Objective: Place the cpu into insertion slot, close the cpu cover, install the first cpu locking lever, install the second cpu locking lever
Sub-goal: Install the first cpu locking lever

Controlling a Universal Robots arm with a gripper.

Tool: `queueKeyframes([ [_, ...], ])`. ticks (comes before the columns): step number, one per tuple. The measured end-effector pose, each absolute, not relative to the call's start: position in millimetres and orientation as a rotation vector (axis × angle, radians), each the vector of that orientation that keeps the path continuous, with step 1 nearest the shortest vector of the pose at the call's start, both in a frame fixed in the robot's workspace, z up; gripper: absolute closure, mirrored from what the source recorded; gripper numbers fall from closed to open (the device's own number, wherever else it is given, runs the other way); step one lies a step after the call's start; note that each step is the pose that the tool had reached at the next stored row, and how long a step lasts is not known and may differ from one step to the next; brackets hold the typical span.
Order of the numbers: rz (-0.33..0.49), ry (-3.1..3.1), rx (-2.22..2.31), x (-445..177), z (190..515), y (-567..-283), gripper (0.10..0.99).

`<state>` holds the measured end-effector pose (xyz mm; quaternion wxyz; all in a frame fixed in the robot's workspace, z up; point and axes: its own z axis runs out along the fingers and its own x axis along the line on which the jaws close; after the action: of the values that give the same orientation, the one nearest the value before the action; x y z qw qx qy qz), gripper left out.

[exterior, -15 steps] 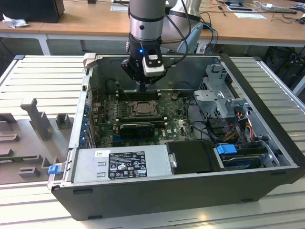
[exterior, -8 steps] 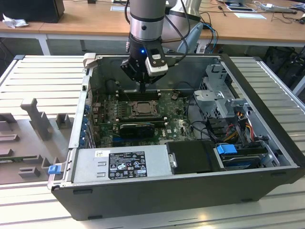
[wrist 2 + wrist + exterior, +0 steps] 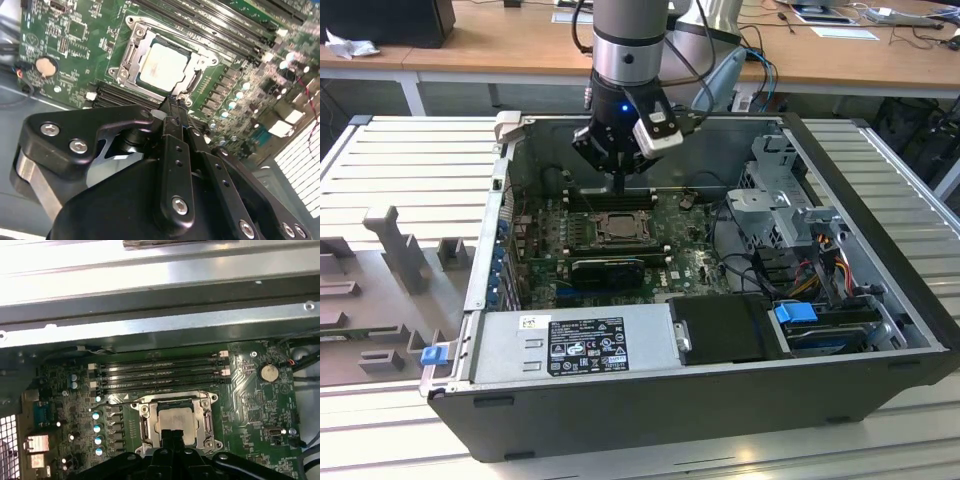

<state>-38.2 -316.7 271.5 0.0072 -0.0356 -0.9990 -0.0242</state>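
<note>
Cpu (image 3: 164,66) sits in the slot (image 3: 126,60) with the cover (image 3: 200,62) down over it. My jaws are pressed together, holding nothing, tips (image 3: 174,114) in the air well above the cover, not touching it.

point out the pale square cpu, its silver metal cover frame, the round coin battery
pale square cpu (image 3: 164,66), second wrist view, face centre
silver metal cpu cover frame (image 3: 205,421), first wrist view, side bar
round silver coin battery (image 3: 46,66), second wrist view, centre

The case (image 3: 670,410) is open on top, leaving a free way down to the insertion slot (image 3: 615,228). Memory slots (image 3: 160,375) and a black card (image 3: 608,270) flank it closely; the drive cage (image 3: 775,195) stands apart.
</note>
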Motion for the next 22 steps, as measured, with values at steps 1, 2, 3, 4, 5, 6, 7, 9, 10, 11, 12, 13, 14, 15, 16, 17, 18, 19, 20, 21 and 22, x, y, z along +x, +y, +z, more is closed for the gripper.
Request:
queueKeyframes([
  [1, -0.075, -3.125, -0.066, -38.2, 271.5, -316.7, 0.98],
  [2, -0.075, -3.126, -0.037, -38.2, 271.4, -316.6, 0.98],
  [3, -0.075, -3.127, -0.011, -38.2, 271.4, -316.7, 0.98],
  [4, -0.075, -3.127, 0.019, -38.2, 271.4, -316.7, 0.98],
  [5, -0.074, -3.128, 0.044, -38.1, 271.4, -316.7, 0.98],
  [6, -0.075, -3.13, 0.067, -38.2, 271.3, -316.6, 0.98],
  [7, -0.078, -3.131, 0.074, -39.1, 271.3, -316.7, 0.98],
  [9, -0.084, -3.131, 0.077, -42.5, 271.3, -316.7, 0.98],
  [10, -0.087, -3.132, 0.077, -45.4, 271.3, -316.7, 0.98],
  [11, -0.089, -3.133, 0.077, -51.4, 271.2, -316.7, 0.98],
  [12, -0.089, -3.133, 0.077, -55.0, 271.1, -316.7, 0.98],
  [13, -0.089, -3.134, 0.077, -59.1, 270.9, -316.7, 0.98],
  [14, -0.089, -3.135, 0.077, -62.3, 270.5, -316.6, 0.98],
  [15, -0.089, -3.136, 0.077, -65.2, 269.9, -316.6, 0.98],
  [16, -0.089, -3.137, 0.078, -70.5, 268.7, -316.7, 0.98],
  [17, -0.089, -3.138, 0.078, -74.3, 267.8, -316.7, 0.98],
  [18, -0.089, -3.139, 0.078, -78.5, 267.1, -316.7, 0.98],
  [19, -0.089, -3.14, 0.078, -81.9, 266.5, -316.7, 0.98],
  [20, -0.089, -3.141, 0.078, -84.8, 265.8, -316.6, 0.98],
  [21, -0.089, -3.142, 0.078, -87.3, 265.2, -316.6, 0.98],
  [22, -0.089, -3.142, 0.078, -89.5, 264.6, -316.6, 0.98],
])
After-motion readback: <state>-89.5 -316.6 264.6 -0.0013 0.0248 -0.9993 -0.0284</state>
